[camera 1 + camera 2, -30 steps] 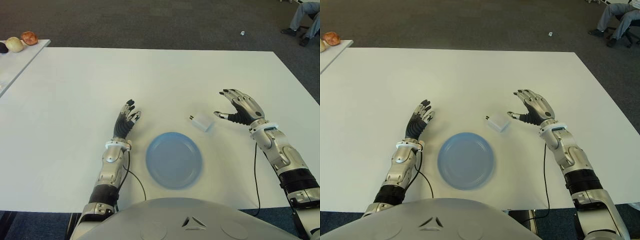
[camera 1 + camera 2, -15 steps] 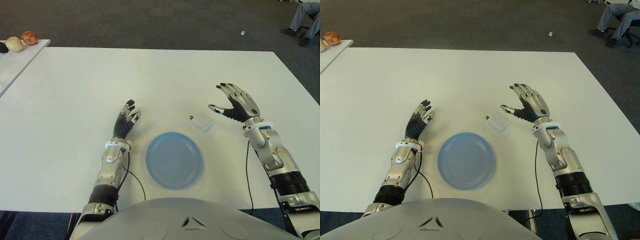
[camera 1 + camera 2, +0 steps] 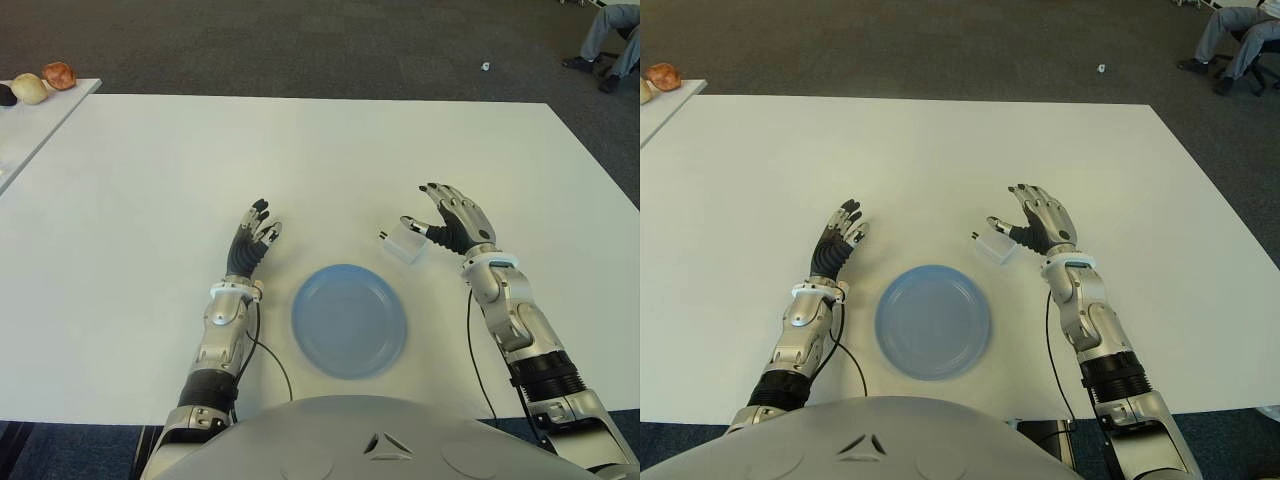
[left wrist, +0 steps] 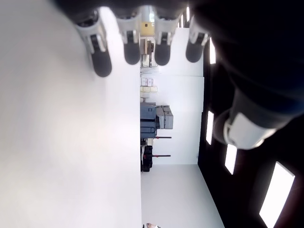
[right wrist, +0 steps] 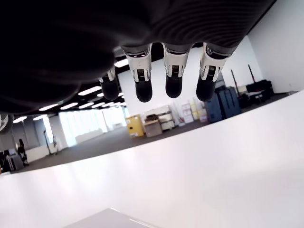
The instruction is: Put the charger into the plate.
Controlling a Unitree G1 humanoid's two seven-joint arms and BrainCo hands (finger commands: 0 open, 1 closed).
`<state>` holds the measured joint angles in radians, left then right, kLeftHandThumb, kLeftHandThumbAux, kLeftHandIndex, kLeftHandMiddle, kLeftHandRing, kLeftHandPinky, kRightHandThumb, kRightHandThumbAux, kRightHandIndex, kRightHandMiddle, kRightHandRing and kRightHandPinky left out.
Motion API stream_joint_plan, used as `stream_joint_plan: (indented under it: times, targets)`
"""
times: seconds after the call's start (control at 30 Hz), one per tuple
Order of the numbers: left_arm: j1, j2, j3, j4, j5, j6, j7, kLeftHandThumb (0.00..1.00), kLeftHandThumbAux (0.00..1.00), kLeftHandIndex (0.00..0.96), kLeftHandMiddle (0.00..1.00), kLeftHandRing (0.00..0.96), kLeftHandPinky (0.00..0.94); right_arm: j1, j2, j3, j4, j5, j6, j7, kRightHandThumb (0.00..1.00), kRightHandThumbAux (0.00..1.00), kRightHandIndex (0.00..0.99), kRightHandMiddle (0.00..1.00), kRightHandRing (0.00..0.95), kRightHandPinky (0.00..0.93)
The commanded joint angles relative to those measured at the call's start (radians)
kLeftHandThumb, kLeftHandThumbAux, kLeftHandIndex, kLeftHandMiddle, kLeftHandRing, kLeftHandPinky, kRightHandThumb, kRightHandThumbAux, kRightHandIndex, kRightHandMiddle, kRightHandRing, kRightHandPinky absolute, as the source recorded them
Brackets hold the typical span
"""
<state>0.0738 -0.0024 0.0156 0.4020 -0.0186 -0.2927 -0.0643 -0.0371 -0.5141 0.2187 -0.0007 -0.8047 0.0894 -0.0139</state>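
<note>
A small white charger [image 3: 405, 243] lies on the white table [image 3: 150, 180], just beyond the right rim of the light blue plate [image 3: 348, 320]. My right hand [image 3: 450, 220] hovers right beside the charger, fingers spread and holding nothing; its thumb tip reaches over the charger's right edge. In the right wrist view a corner of the charger [image 5: 107, 219] shows below the straight fingertips [image 5: 142, 88]. My left hand [image 3: 254, 237] shows left of the plate with its fingers extended and nothing in it.
A second white table [image 3: 30, 125] at the far left carries rounded objects [image 3: 58, 75]. A seated person's legs [image 3: 605, 35] show at the far right on the dark carpet. A small white object [image 3: 484, 67] lies on the floor.
My right hand has moved left and slightly nearer, closing the gap until its thumb reaches the charger. The charger, plate and left hand have stayed in place.
</note>
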Motion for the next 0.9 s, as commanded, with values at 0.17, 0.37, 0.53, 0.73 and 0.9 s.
stream_joint_plan:
  times: [0.17,0.37,0.53,0.73,0.9]
  targets:
    - [0.045,-0.015,-0.015,0.071,0.01,0.068,0.003,0.0,0.584,0.0,0.078,0.075,0.076,0.022,0.048,0.048,-0.025,-0.063,0.103,0.041,0.187,0.163,0.0,0.0,0.0,0.0]
    - [0.043,-0.021,-0.017,0.071,0.013,0.067,0.005,0.0,0.578,0.0,0.077,0.073,0.075,0.027,0.084,0.072,-0.019,-0.094,0.166,0.045,0.199,0.169,0.0,0.0,0.0,0.0]
    - [0.048,-0.024,-0.018,0.059,0.017,0.072,0.009,0.0,0.577,0.0,0.08,0.077,0.079,0.026,0.113,0.086,0.022,-0.096,0.189,0.016,0.208,0.174,0.0,0.0,0.0,0.0]
    - [0.053,-0.024,-0.014,0.048,0.017,0.073,0.01,0.0,0.578,0.001,0.084,0.081,0.08,0.023,0.138,0.085,0.089,-0.079,0.181,-0.04,0.209,0.175,0.0,0.0,0.0,0.0]
    - [0.056,-0.026,-0.008,0.044,0.009,0.075,0.007,0.0,0.584,0.005,0.09,0.085,0.083,0.027,0.15,0.082,0.104,-0.064,0.175,-0.064,0.21,0.175,0.0,0.0,0.0,0.0]
